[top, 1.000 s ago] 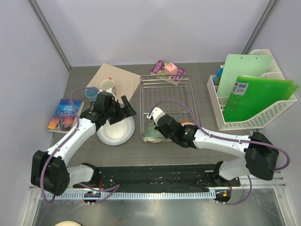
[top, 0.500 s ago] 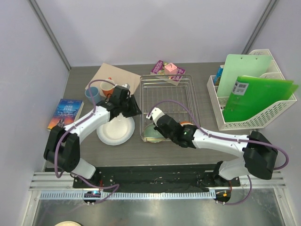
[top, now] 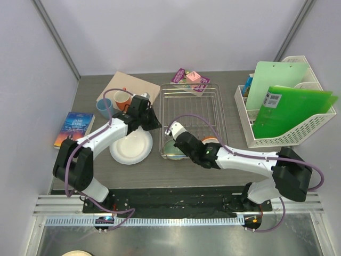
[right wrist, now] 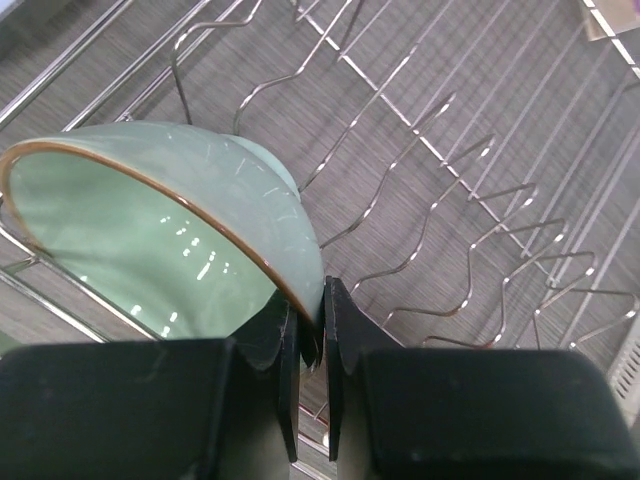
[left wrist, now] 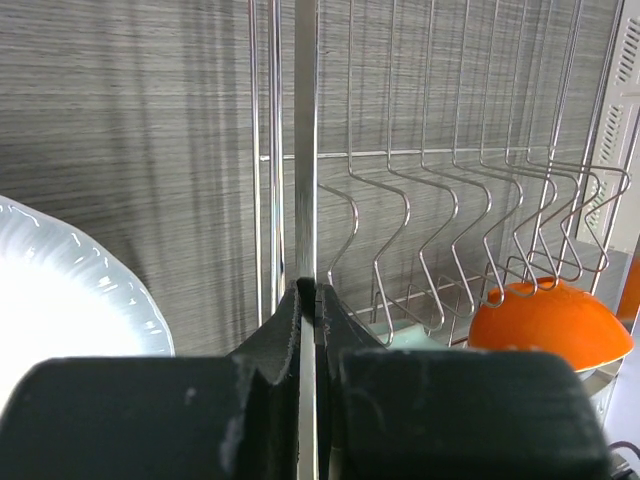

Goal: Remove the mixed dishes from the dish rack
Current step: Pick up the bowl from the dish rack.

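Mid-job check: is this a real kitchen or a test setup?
Probably a staged lab bench, not a kitchen: plain wall panels box in the table, and the dish rack shares it with a file basket of folders and a book.

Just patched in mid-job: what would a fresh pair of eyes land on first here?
The right gripper pinches the rim of the pale green bowl, tilted at the near end of the dish rack. The left gripper is clamped on the rack's left rim wire, apparently steadying it. An orange-sided bowl sits in the rack too, and a white plate lies just outside its left side.
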Robot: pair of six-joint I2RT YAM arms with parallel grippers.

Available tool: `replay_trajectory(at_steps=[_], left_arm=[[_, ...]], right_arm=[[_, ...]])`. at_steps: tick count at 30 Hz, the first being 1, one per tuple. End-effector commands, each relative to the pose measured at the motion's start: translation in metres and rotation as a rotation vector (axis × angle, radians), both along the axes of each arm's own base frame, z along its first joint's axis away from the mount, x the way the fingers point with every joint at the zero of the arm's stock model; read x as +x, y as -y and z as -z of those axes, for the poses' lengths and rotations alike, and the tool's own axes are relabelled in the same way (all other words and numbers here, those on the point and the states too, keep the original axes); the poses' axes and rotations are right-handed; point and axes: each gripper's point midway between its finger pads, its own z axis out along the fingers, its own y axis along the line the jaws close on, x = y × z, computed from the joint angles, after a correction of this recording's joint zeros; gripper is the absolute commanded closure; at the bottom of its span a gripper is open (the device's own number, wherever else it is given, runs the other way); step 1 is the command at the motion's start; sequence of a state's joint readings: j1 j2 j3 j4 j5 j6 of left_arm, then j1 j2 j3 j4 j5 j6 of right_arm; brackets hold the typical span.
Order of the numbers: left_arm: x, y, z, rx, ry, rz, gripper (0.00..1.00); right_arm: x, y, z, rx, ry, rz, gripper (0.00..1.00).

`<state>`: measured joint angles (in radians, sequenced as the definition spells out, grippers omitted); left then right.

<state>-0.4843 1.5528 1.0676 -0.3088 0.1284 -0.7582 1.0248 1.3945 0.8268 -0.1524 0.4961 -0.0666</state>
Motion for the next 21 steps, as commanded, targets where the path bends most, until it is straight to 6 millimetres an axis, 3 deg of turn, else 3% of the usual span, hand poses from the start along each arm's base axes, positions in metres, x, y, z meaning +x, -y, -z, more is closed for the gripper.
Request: replay_trajectory(at_steps=[1,8,13,21], left_arm=[[0.004,-0.009,0.014,0.040,-0.027,-0.068,1.00],[0.004,-0.005,0.018,0.005,-0.048,-0.088,1.00],[0.005,-0.003,0.020,-0.006,-0.057,-0.096,1.00],[0.007,-0.004,0.012,-0.011,-0.032,-0.102,1.00]], right_arm=[[0.025,0.012,-0.057,0.074,0.241,0.173,0.99],[0.024,0.028,-0.084,0.034,0.435,0.248,0.99],[0.015,0.025,-0.104,0.086,0.518,0.245,0.99],[0.011,0.022,-0.136,0.181,0.514,0.247,0.99]])
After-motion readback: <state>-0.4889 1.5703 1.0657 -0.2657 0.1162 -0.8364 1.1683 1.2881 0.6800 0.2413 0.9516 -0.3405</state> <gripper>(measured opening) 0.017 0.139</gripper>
